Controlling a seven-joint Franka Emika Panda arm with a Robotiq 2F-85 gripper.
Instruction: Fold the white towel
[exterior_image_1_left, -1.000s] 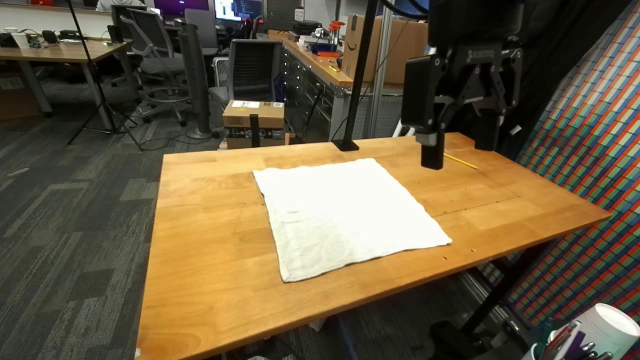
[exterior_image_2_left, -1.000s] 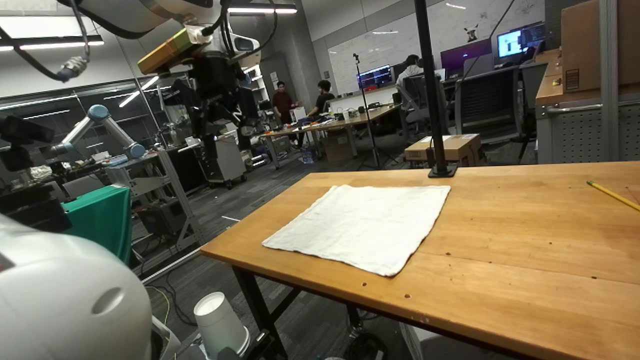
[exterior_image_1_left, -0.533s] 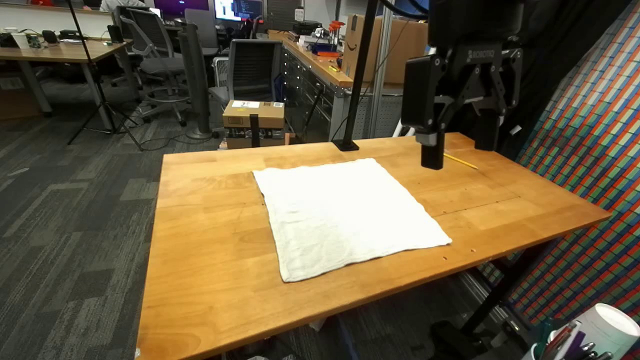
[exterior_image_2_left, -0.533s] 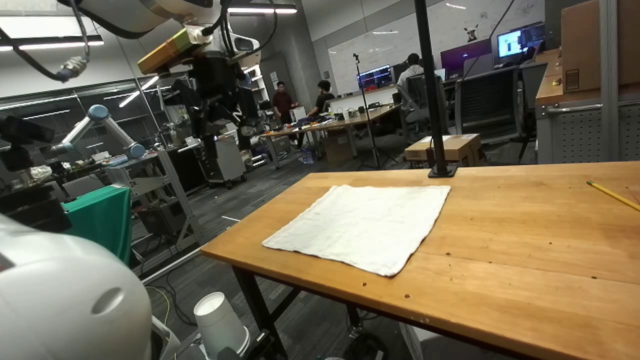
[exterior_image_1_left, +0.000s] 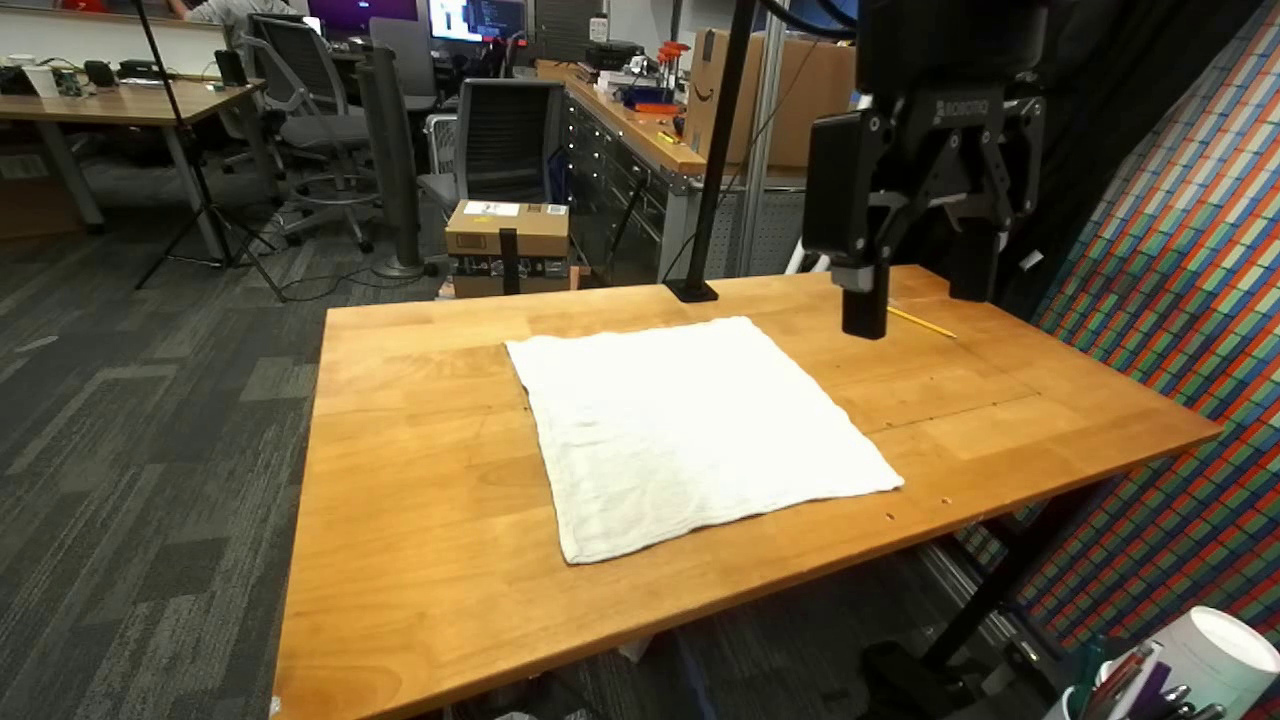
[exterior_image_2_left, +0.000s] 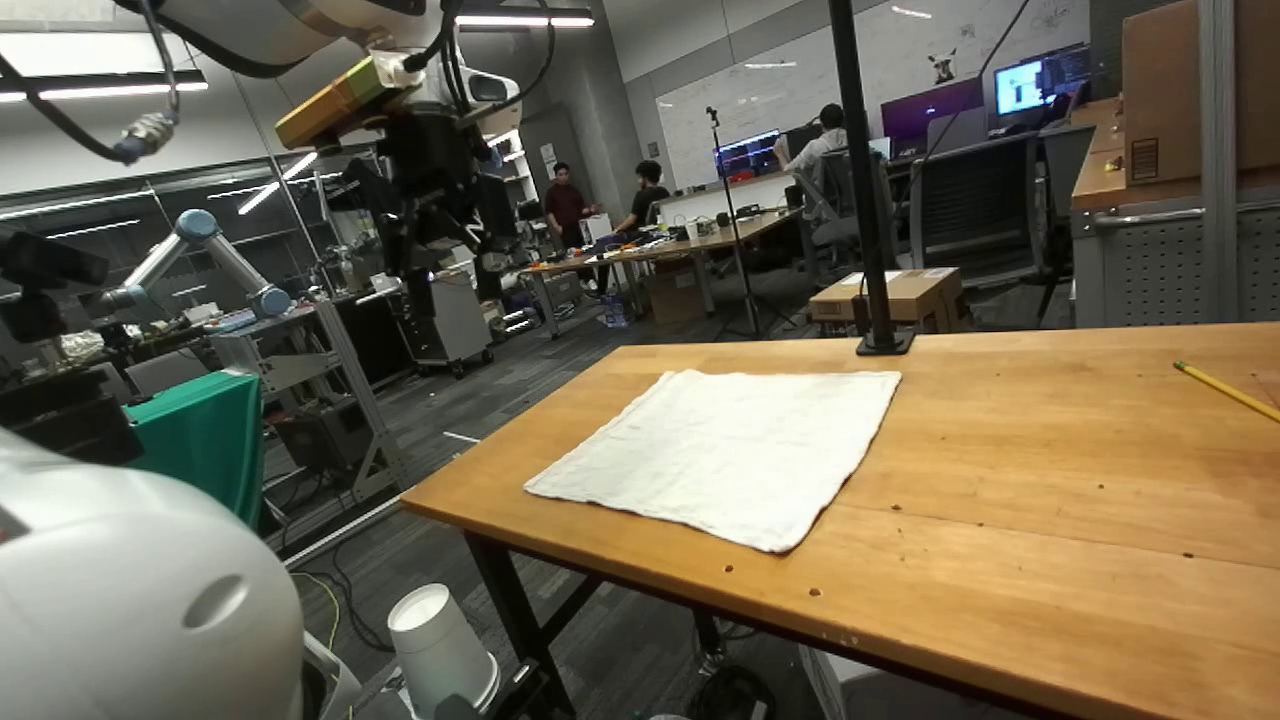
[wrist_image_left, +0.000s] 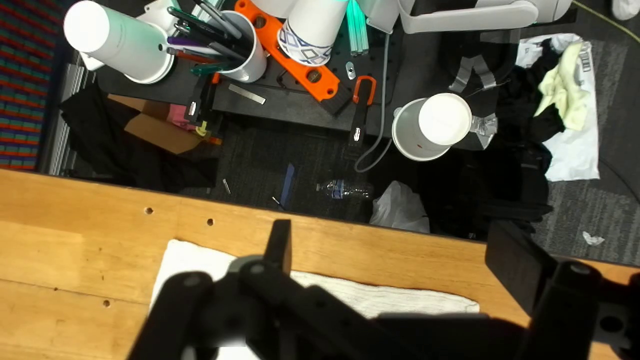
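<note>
White towel (exterior_image_1_left: 700, 435) is lying flat on desk (exterior_image_1_left: 420, 520); jaws are hanging clear of it, standing wide apart, gripping nothing.

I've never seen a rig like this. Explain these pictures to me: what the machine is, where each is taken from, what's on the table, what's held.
The machine is one robot arm ending in a black, two-fingered gripper, which pinches things much as a thumb and finger would. Two pictures come from cameras standing outside the robot; the third comes from a camera on its wrist, looking down past the gripper. On the wooden table, a white towel lies spread flat, not folded. A yellow pencil lies on the table too, and a black pole stands at an edge of it. Nothing is held: the gripper is open and hangs in the air, not touching the towel.
</note>
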